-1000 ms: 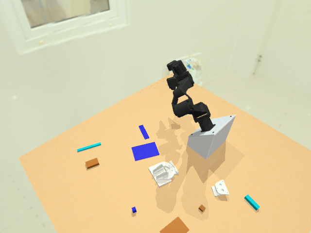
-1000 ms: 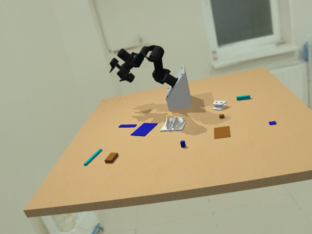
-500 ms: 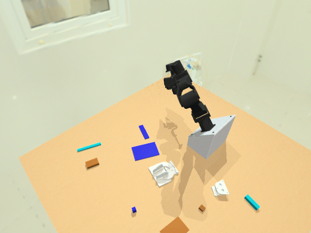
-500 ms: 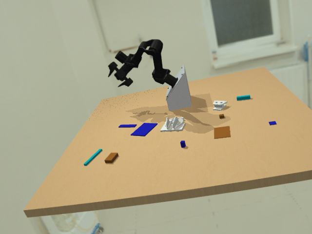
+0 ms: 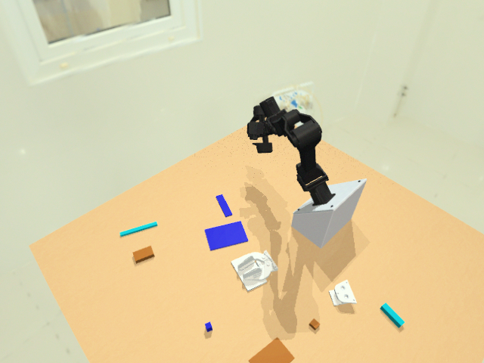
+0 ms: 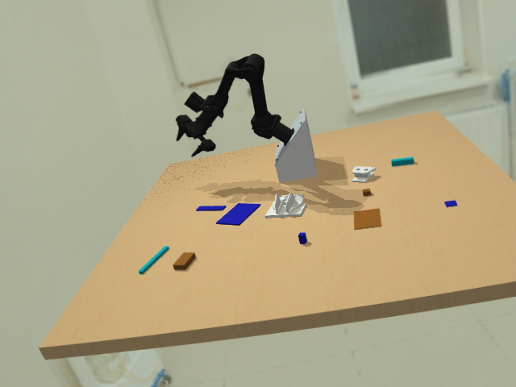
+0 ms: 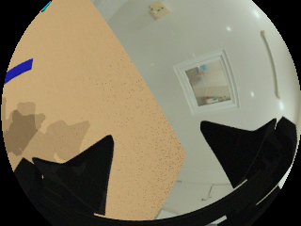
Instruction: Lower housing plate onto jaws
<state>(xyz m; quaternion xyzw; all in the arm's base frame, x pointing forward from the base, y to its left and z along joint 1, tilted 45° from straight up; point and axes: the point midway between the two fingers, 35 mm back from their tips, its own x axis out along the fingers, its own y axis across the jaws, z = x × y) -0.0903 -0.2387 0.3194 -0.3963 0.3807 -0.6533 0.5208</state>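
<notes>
The white base [image 5: 249,286] [image 6: 272,215] lies on the table in front of the arm's mount. Two pale ridged jaws [image 5: 252,273] [image 6: 289,202] stand on it side by side; their pins are too small to make out. The white housing plate [image 5: 350,291] [image 6: 362,168], with two round holes, sits raised on a small white stand [image 5: 333,298] [image 6: 359,180], well apart from the base and jaws. My gripper [image 5: 254,141] [image 6: 186,147] [image 7: 158,134] is open and empty, high above the table's far part, away from both white parts. No white part shows in the wrist view.
The grey wedge mount [image 5: 312,226] [image 6: 297,162] carries the arm. A flat blue plate [image 5: 226,235] [image 6: 238,214] and blue strip [image 5: 224,205] [image 6: 210,208] lie beside the base. A small blue block [image 5: 209,326] [image 6: 302,238], brown pieces and cyan bars lie around.
</notes>
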